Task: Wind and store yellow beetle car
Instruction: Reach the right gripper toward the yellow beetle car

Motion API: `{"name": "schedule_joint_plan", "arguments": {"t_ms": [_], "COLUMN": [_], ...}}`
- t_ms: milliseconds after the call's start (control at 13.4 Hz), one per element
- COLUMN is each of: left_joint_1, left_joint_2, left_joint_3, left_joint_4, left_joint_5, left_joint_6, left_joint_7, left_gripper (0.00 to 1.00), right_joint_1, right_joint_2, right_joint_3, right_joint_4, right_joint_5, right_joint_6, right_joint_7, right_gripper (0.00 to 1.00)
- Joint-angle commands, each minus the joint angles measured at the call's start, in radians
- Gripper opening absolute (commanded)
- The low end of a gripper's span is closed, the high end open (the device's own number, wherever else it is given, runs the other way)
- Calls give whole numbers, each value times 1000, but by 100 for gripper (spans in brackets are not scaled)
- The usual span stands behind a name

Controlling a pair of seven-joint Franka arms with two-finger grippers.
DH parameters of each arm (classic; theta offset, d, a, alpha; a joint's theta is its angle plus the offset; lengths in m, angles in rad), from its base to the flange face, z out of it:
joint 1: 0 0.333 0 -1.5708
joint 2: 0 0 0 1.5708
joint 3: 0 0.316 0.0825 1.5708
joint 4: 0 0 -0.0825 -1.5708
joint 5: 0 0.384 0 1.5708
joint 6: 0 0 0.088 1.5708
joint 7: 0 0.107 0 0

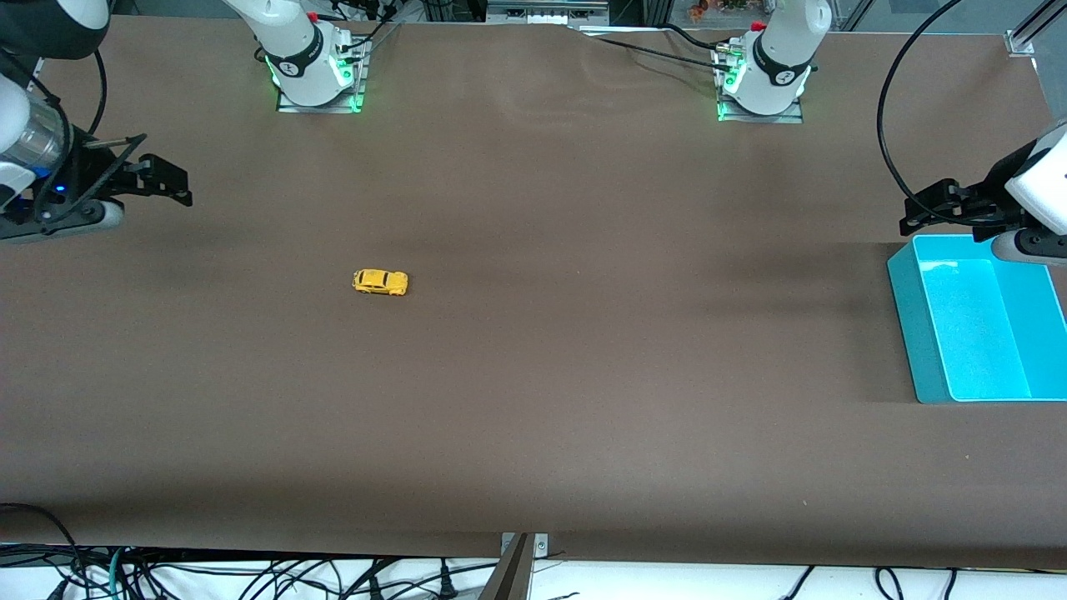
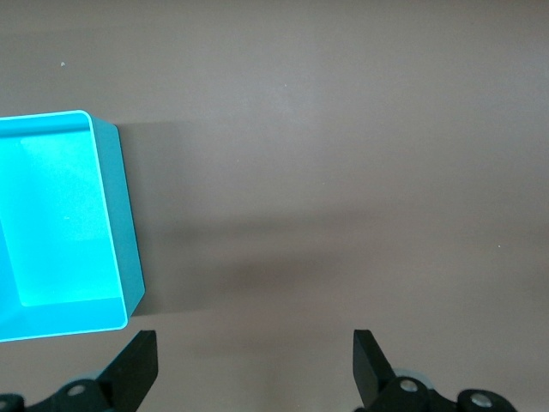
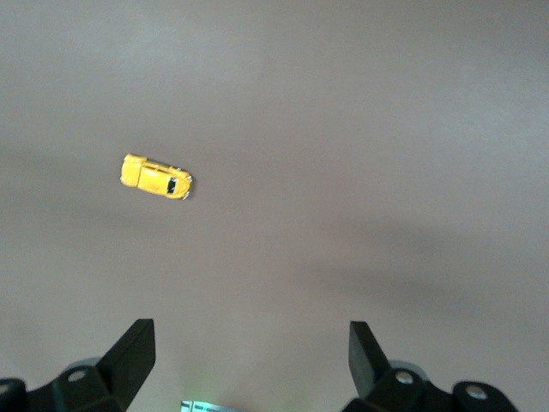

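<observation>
The yellow beetle car [image 1: 380,282] stands alone on the brown table, toward the right arm's end, and also shows in the right wrist view [image 3: 155,176]. My right gripper [image 1: 162,179] is open and empty, held up over the table's edge at the right arm's end, well apart from the car; in its own view the gripper [image 3: 250,352] has bare table between its fingers. My left gripper [image 1: 929,207] is open and empty, up over the table beside the teal bin [image 1: 904,300]; its own view shows the gripper [image 2: 255,360] over bare table.
The teal bin [image 2: 120,223] is empty and stands at the left arm's end of the table. Both arm bases [image 1: 313,67] [image 1: 763,71] stand along the table's edge farthest from the front camera. Cables hang below the nearest edge.
</observation>
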Motion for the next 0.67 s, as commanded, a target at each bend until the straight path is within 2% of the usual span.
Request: {"name": "schedule_joint_plan", "arguments": {"t_ms": [0, 150, 374, 598], "left_joint_1": [5, 5, 7, 7], "left_joint_2": [19, 19, 21, 21], "left_joint_3": [-1, 0, 0, 0], "left_joint_4": [36, 36, 36, 36], "left_joint_5": [-23, -23, -24, -24], "left_joint_6": [-8, -8, -8, -8], "left_joint_7": [19, 20, 20, 22], "left_gripper": [100, 100, 100, 100], "right_joint_1": [-13, -14, -14, -14], "right_joint_2": [-41, -38, -29, 30], "right_joint_3": [73, 113, 194, 245], "right_joint_4": [-75, -106, -176, -205], "right_joint_5": [-1, -1, -1, -2], "right_joint_6": [31, 41, 134, 224], "right_joint_7": [-65, -161, -272, -384], "right_gripper": [100, 100, 100, 100]}}
